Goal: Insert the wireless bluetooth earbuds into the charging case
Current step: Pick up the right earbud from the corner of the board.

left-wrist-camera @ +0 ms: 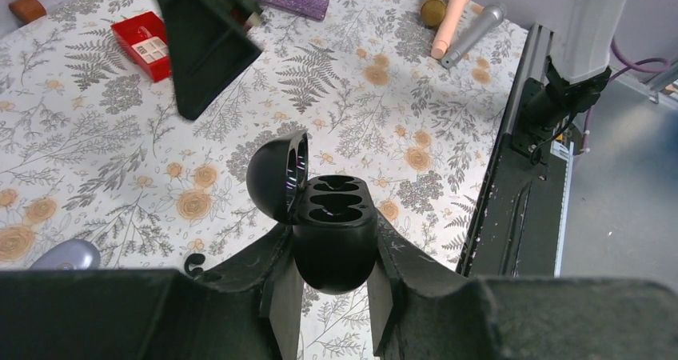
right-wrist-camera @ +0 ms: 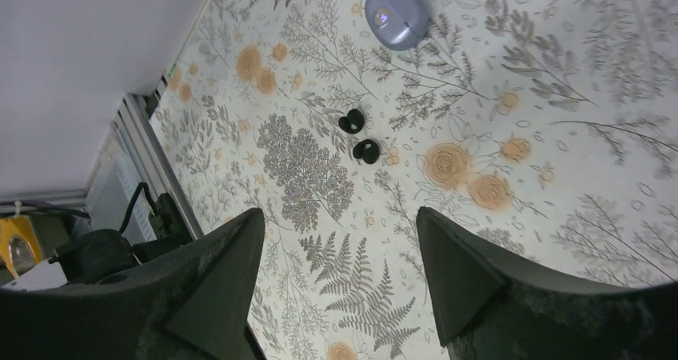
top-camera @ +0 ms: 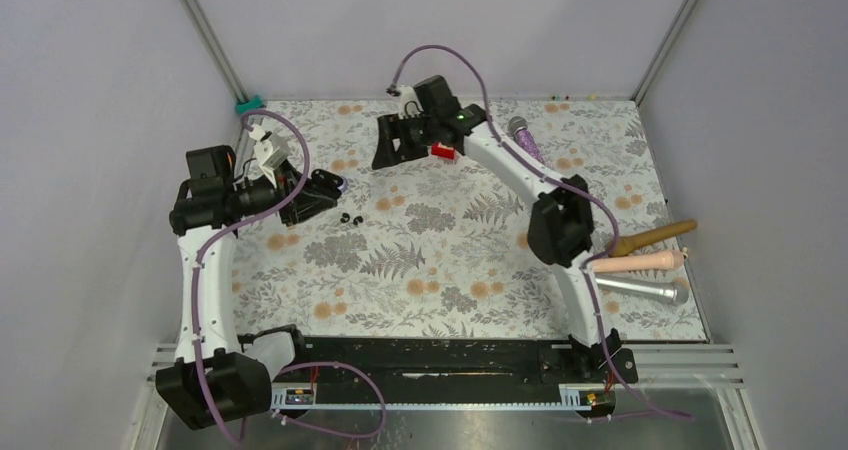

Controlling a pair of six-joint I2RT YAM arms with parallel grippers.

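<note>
The left pincer (left-wrist-camera: 332, 284) is clamped on the lower half of a black case (left-wrist-camera: 332, 224). The case is held off the desk (top-camera: 440, 270) with its lid hinged open toward 10 o'clock, and both wells are empty. No brand shows on it.

The two buds (right-wrist-camera: 360, 136) lie side by side on the desk, at 4 o'clock from the left pincer in the top view. A closed lavender pebble (right-wrist-camera: 396, 12) lies at 1 o'clock from them in the right wrist view. The small mark on its lid is too small to read.

The right pincer (right-wrist-camera: 340, 272) gapes wide over bare cloth, holding nothing. A red box (left-wrist-camera: 144, 44) beside it has a white label, also unreadable.

The desk's middle is open. Three mics (top-camera: 650, 265) lie along the 3 o'clock edge, and a glitter mic (top-camera: 525, 138) lies toward 1 o'clock.
</note>
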